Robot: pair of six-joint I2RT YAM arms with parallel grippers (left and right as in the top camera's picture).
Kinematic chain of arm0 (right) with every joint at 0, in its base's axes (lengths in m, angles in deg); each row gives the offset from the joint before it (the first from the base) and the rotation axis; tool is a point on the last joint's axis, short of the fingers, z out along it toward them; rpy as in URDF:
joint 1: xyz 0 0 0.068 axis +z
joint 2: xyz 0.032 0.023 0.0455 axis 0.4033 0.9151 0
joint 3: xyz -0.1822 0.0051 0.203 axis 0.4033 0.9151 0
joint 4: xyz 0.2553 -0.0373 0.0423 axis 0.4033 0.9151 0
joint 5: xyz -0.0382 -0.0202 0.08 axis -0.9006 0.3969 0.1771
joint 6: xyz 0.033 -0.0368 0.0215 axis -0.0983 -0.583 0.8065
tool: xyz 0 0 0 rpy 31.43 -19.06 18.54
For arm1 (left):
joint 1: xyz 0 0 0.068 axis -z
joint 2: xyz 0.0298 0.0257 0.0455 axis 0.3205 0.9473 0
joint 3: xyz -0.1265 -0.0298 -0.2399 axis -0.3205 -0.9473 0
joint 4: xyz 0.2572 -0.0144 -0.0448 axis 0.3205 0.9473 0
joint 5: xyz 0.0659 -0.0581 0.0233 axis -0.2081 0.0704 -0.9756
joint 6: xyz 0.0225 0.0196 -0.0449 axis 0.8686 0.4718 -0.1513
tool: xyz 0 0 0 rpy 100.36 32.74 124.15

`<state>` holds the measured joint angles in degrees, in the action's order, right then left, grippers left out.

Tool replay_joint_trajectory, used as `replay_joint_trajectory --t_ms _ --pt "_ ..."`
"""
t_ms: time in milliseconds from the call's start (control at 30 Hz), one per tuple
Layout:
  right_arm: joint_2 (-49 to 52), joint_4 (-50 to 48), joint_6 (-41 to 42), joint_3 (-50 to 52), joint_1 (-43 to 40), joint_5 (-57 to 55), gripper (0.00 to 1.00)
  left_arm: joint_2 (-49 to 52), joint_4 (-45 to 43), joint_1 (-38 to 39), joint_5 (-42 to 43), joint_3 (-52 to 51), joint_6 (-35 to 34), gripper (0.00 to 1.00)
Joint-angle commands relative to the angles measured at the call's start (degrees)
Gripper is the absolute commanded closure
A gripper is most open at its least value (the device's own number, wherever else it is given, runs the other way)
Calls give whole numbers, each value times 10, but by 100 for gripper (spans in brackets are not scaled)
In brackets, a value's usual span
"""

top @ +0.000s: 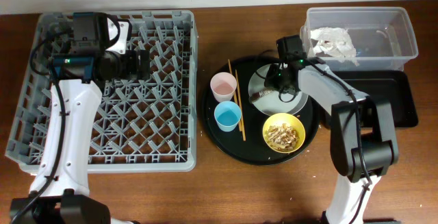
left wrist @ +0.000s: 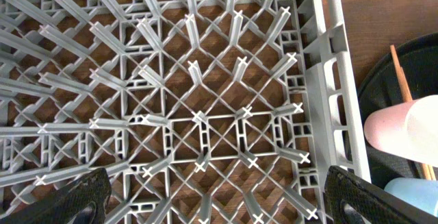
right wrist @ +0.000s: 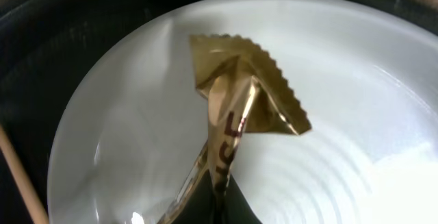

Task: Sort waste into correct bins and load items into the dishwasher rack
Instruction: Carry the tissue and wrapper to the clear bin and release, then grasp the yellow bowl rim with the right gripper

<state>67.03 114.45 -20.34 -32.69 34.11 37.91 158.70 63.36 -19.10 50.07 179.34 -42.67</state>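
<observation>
Fingers (right wrist: 222, 209) of right gripper (top: 280, 81) are pinched tight on the tail of the gold wrapper (right wrist: 243, 101). Only a dark sliver of them shows at the wrist view's bottom edge. Left gripper (left wrist: 220, 198) is spread wide, with nothing between the pads and touching nothing.

- **Dishwasher rack (top: 157, 114):** directly under left fingers, no dishes in it.
- **Round tray (top: 233, 145):** under right fingers, carries the dishes.
- **Clear tub (top: 404, 35):** just beyond right fingers, tissue (top: 333, 44) already inside.
- **Shallow black tray (top: 397, 104):** off to their right, beside the tub.
- **White plate (right wrist: 342, 59):** right below right fingers, wrapper over it. Can't tell if the wrapper's far end touches it.
- **Yellow bowl (top: 266, 129) with food scraps (top: 284, 136):** on the near side of right fingers.
- **Pink cup (top: 223, 85), blue cup (top: 227, 116), chopsticks (top: 237, 107):** between the two grippers.

Handling guess: the wrapper is foil-like, near weightless, crinkly and slick. The pinch at its twisted tail looks sound. The plate is hard, glazed and breakable, so take it by the rim.
</observation>
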Motion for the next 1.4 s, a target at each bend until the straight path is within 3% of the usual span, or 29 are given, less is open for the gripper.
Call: replay_joint_trajectory --t_ms 0,100,200,400,433,467,500,567,800,933,1000,1133,1300,1367 --pt "-85 119 -77 -99 -7 14 96 3 -2 -2 -2 12 -3 0" --pt "-158 166 -77 -196 -63 -27 96 3 -1 -2 -2 12 -3 0" --pt "-154 86 -39 -212 -143 -127 96 3 -2 -2 -2 12 -3 0" --pt "26 -116 -27 -211 -179 -241 96 3 -1 -2 -4 12 -3 0" --pt "41 -120 -27 -211 -179 -241 72 3 -1 -2 -4 12 -3 0" --pt "42 -120 -27 -211 -179 -240 34 3 -1 -2 -4 12 -3 0" --pt "37 -120 -27 -212 -178 -239 1 3 -2 -2 -4 12 -3 0" --pt "-5 -102 -76 -212 -179 -182 2 3 -1 -2 -4 12 -3 0" --pt "-259 171 -133 -212 -178 35 2 3 -9 -2 -4 12 -3 0" --pt "-287 392 -143 -205 -168 89 3 3 -23 -2 -4 12 -3 0" --pt "-287 436 -154 -183 -141 85 7 3 -34 -2 -4 12 -3 0" --pt "-287 441 -158 -79 -55 59 12 3 -34 -2 -4 12 -3 0" --pt "-287 301 -155 106 45 58 27 3 -34 -2 -4 12 -3 0" --pt "-284 223 -151 149 107 24 28 3 -34 -2 -4 12 -3 0"
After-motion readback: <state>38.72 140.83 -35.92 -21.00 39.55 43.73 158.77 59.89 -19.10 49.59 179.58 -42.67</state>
